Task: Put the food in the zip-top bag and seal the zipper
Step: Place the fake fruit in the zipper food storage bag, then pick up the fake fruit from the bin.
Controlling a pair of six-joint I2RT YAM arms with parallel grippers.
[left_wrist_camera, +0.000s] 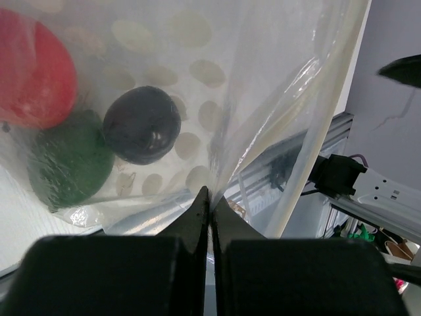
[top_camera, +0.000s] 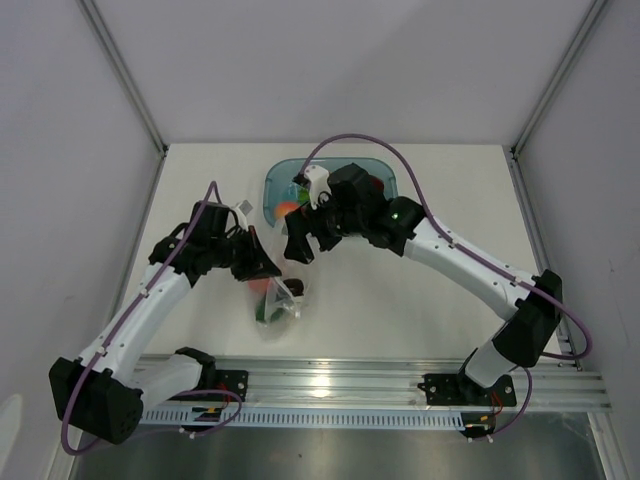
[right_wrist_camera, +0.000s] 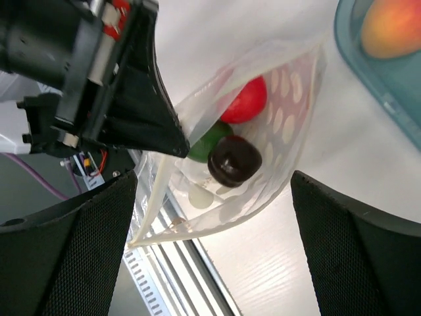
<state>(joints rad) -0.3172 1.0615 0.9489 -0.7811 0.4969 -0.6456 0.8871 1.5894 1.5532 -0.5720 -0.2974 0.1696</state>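
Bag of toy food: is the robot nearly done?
Not yet. Done: a red piece, a green piece and a dark purple piece lie inside the bag. In hand: the left claw pinches the bag's edge, and the right claw hangs open and empty by its mouth. Left: a peach piece waits in the teal tub, and the zipper is unsealed.

The white table (top_camera: 420,300) carries a teal see-through tub (top_camera: 272,190) at the middle of its far edge. A clear crinkly bag (top_camera: 275,318) sits left of centre, closer to the near edge and apart from the tub. The bag's lower end rests on the table while its mouth stands raised, and a metal rail (top_camera: 350,385) runs along the near edge.
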